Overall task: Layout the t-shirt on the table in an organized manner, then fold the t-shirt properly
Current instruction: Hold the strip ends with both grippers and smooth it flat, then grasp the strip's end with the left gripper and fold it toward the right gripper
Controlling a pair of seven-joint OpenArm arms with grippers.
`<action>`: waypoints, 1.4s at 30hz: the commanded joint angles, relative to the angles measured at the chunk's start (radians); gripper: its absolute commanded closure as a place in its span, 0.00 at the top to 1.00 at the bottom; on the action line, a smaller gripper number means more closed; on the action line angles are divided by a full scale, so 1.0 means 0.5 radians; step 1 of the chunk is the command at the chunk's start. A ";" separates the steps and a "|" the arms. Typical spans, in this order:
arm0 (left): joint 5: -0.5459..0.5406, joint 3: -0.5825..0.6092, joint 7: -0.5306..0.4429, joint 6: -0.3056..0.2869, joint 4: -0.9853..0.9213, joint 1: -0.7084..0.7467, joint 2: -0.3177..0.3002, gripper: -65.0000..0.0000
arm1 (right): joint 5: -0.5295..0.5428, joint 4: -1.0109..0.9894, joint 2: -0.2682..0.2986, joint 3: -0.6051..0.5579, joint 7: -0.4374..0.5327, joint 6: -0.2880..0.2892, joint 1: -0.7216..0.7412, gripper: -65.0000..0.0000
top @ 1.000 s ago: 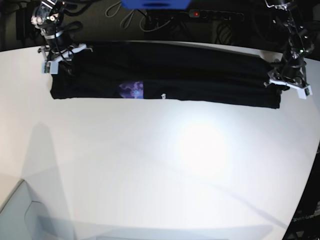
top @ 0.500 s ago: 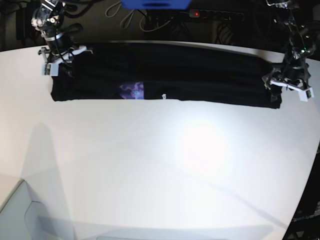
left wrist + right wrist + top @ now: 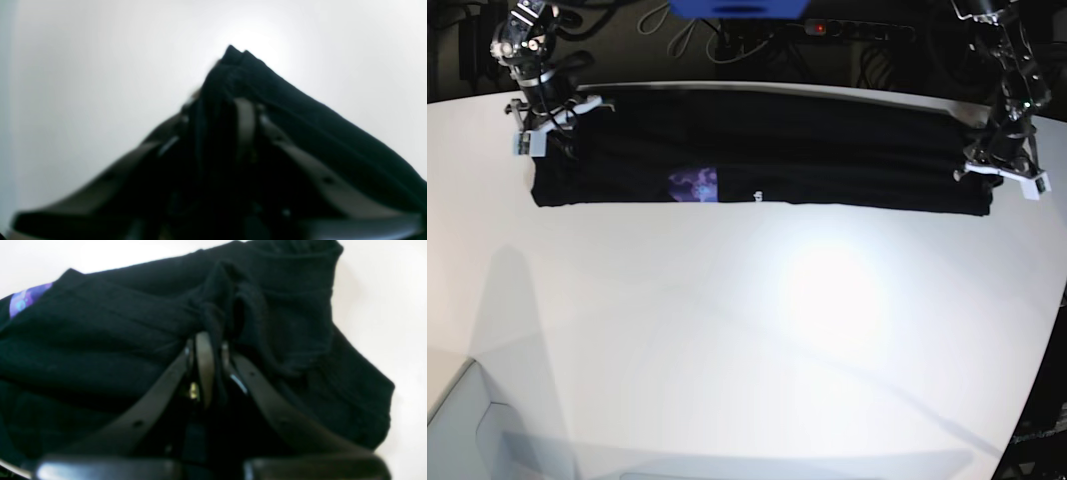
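The black t-shirt (image 3: 767,150) lies stretched as a long folded band across the far side of the white table (image 3: 747,330), its purple print patch (image 3: 694,184) near the front edge. My right gripper (image 3: 549,122) holds the band's left end. In the right wrist view it (image 3: 210,336) is shut, with bunched black fabric (image 3: 283,323) pinched between its fingers. My left gripper (image 3: 989,168) is at the band's right end. In the left wrist view it (image 3: 217,103) is closing on a raised corner of the t-shirt (image 3: 240,63).
Dark cables and a power strip (image 3: 857,30) lie behind the table's far edge. A blue object (image 3: 737,8) sits at the top centre. The table's curved edge (image 3: 1037,380) runs down the right side.
At the shirt's right end my left gripper has narrowed its jaws a little and is still closing on the fabric. The shirt stays stretched; my right gripper has barely moved.
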 commanded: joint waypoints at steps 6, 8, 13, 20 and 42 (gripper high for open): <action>0.016 -0.010 0.062 0.004 0.031 0.005 -0.030 0.01 | -0.084 0.020 0.007 -0.007 -0.001 -0.001 0.043 0.00; 0.016 -0.010 0.074 0.004 0.062 -0.032 -0.030 0.00 | -0.136 0.017 0.007 -0.053 -0.001 -0.001 0.049 0.00; 0.016 -0.001 0.093 0.004 0.363 -0.032 0.007 0.00 | -0.145 0.017 0.004 -0.148 0.002 -0.001 0.039 0.00; 0.016 -0.013 0.344 0.004 0.952 0.162 0.157 0.00 | -0.148 0.017 0.004 -0.178 0.002 -0.001 0.052 0.00; 0.031 0.981 0.344 0.023 1.302 0.444 0.402 0.00 | -0.148 0.017 0.001 -0.301 -0.007 -0.001 0.052 0.00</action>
